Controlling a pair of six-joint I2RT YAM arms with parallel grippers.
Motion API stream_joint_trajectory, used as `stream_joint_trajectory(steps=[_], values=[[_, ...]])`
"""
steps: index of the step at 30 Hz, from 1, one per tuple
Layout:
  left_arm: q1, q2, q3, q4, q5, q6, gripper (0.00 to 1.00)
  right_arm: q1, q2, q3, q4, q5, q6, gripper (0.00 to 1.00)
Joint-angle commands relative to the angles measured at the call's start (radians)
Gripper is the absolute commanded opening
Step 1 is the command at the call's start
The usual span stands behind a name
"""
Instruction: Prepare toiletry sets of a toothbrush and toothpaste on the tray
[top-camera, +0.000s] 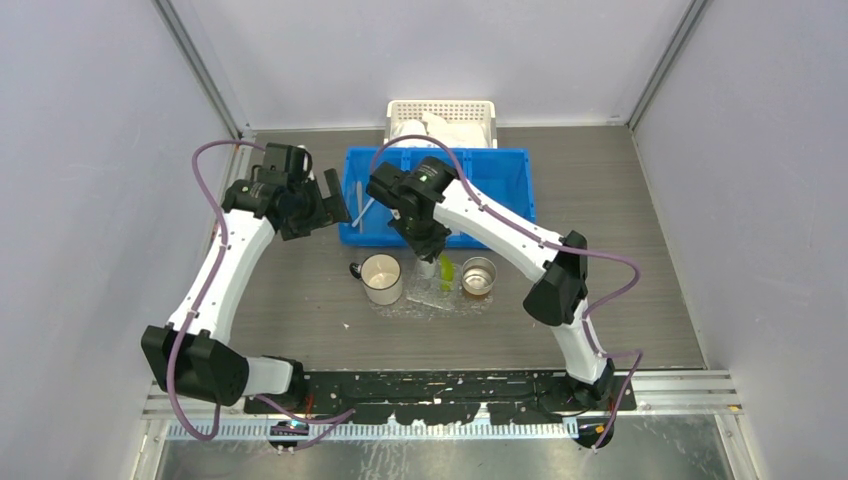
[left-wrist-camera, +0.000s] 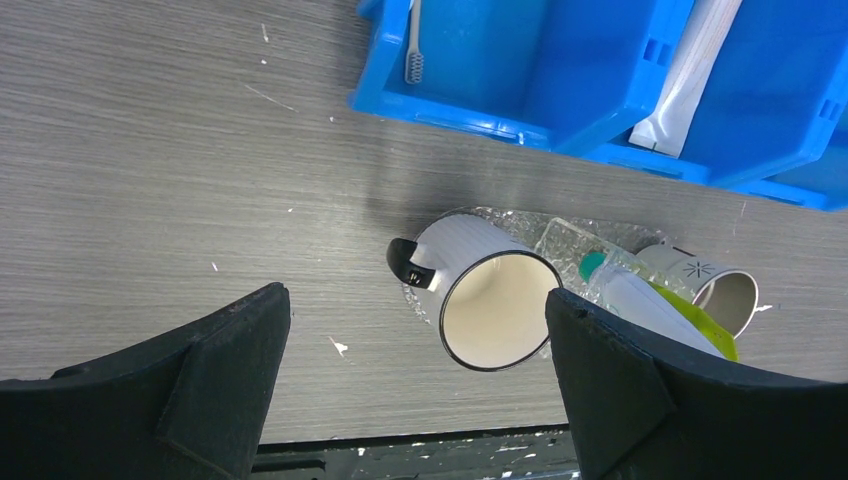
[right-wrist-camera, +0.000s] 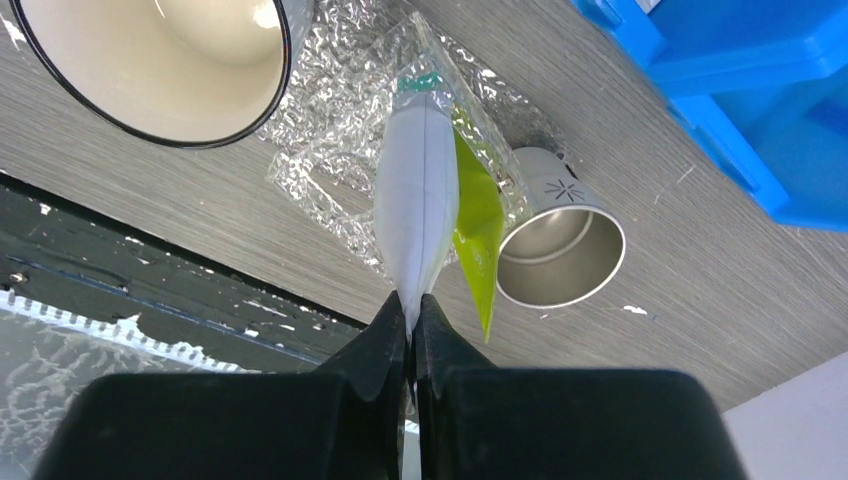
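**Right gripper holds a white toothpaste above the tray**

The toothpaste (right-wrist-camera: 418, 190) is a flat white tube with a small green cap at its far end and a thin seam along its middle. It hangs over the tray (right-wrist-camera: 320, 170), a clear and crinkled sheet of plastic that glints on the grey table (top-camera: 620, 250). A yellow-green tube (right-wrist-camera: 478, 225) lies along the white tube's side, at its 3 o'clock in the right wrist view. I cannot tell if this one rests on the tray.

The right gripper (right-wrist-camera: 411, 300) pinches the flat crimped end of the white tube, with both jaws pressed together on it. Its arm reaches from the near right over the middle of the table and points the gripper down.

In the top view the white mug (top-camera: 381, 278) stands at 9 o'clock of the tray and the steel cup (top-camera: 479, 277) at 3 o'clock. The blue bin (top-camera: 500, 170) is at 12 o'clock, with a toothbrush (left-wrist-camera: 413, 50) in its left compartment.

The left gripper (left-wrist-camera: 415, 300) hangs at 9 o'clock of the bin. Its jaws are spread wide and it grasps nothing.
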Motion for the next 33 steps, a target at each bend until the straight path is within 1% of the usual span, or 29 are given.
stream_joint_trajectory(steps=[1,14,33], values=[[0.008,0.007,0.01,0.043,0.01,0.013,1.0,-0.012,-0.008,-0.03,0.064,-0.033,-0.029,0.0],[0.011,0.018,0.003,0.051,0.012,0.014,1.0,-0.043,-0.014,-0.14,0.144,-0.08,-0.047,0.0],[0.011,0.012,-0.006,0.056,0.013,-0.003,1.0,-0.031,-0.014,-0.166,0.16,-0.138,-0.099,0.01]])
